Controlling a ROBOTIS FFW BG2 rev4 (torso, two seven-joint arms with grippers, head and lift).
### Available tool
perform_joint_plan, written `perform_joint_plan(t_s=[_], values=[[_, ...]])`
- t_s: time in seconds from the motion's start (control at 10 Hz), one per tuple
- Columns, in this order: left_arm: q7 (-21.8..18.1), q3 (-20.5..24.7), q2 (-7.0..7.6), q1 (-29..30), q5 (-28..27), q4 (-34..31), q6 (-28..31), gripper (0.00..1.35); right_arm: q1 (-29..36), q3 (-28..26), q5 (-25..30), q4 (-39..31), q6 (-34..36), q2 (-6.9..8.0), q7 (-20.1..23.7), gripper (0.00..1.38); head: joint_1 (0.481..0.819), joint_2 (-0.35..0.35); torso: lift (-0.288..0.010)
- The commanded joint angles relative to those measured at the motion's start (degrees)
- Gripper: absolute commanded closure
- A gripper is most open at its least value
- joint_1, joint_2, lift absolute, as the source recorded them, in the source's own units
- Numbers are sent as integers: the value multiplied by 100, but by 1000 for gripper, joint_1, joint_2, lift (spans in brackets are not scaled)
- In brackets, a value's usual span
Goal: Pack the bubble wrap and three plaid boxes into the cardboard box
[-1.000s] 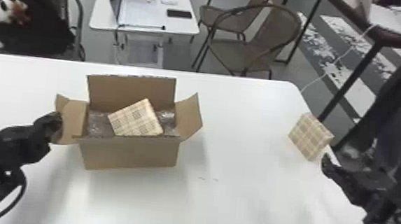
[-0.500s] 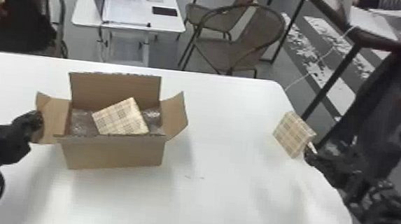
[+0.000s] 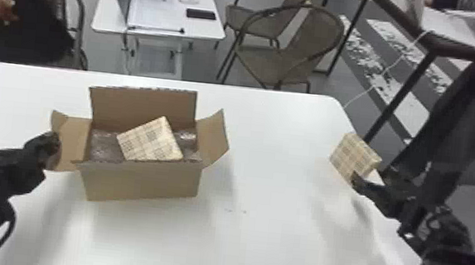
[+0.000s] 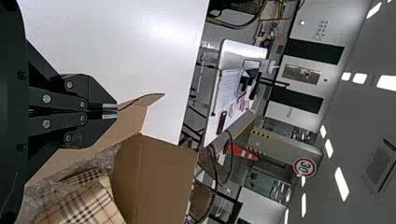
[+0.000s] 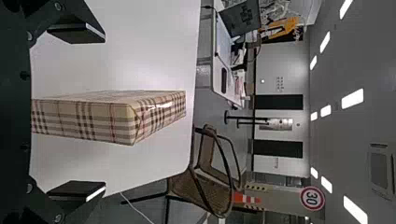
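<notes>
Currently, one plaid box sits between wide-open fingers at the worktop's right edge

Over by the right edge of the worktop [image 3: 264, 232], toward its far right corner, is a plaid box [image 3: 351, 155]. The right gripper [image 3: 369, 184] is at it there; in the right wrist view its two fingers stand wide apart on either side of the box, with clear space beside each one, so it has hold of nothing.

On the left half of the worktop stands the cardboard box [image 3: 140, 181], its far flap [image 3: 143, 106] raised and its side flaps spread outward. Inside, bubble wrap [image 3: 102, 148] lies along the box, and another plaid box [image 3: 150, 140] rests tilted on top of it, one corner pointing up toward the far flap.

The left gripper [image 3: 54, 147] is at the outer edge of the left flap [image 3: 73, 139]. In the left wrist view its fingers are brought together right by the cardboard; they may be pinching that flap, but I cannot tell for certain.

Beyond the far edge are a second table [image 3: 160, 14] and two chairs [image 3: 290, 47] [image 3: 260, 15].
</notes>
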Motion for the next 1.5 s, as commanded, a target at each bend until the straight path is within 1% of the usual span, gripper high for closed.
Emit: perform_joint_plan(t_s=[0.0, 0.1, 0.3, 0.5, 0.6, 0.7, 0.8, 0.9, 1.2, 1.3, 1.4], values=[[0, 5, -15, 24, 8, 0, 0, 1213, -168, 185, -2, 350, -71, -90, 0, 179, 695, -167, -132], [0, 5, -15, 24, 16, 0, 0, 1213, -291, 299, -11, 508, -124, -142, 0, 179, 695, -162, -132], [0, 5, -15, 24, 16, 0, 0, 1213, -458, 360, 77, 693, -220, -151, 0, 180, 695, -152, -132], [-9, 22, -15, 32, 16, 0, 0, 1213, -493, 404, 358, 561, -80, -142, -9, 199, 695, -148, -132], [-9, 31, -15, 41, 16, 0, 0, 1213, -493, 404, 411, 544, -18, -151, -9, 381, 695, -145, -132], [-9, 31, -15, 50, 16, 0, 0, 1213, -475, 404, 490, 473, 70, -151, -53, 818, 695, -144, -132], [-9, 31, -15, 41, 16, 0, 0, 1213, -387, 404, 490, 298, 131, -142, -237, 1049, 695, -145, -132], [-18, 31, -15, 41, 16, 0, -9, 1213, -317, 404, 472, 157, 219, -125, -369, 1052, 695, -149, -132], [-18, 31, -15, 41, 16, 0, -17, 1213, -308, 413, 472, 87, 289, -116, -369, 1067, 695, -154, -132], [-18, 22, -15, 32, 16, 0, -17, 1213, -203, 413, 305, -151, 316, -107, -369, 1072, 695, -154, -132], [-18, 31, -15, 32, 16, 0, -26, 1213, -1, 431, 59, -845, 746, -46, -387, 1072, 695, -151, -132]])
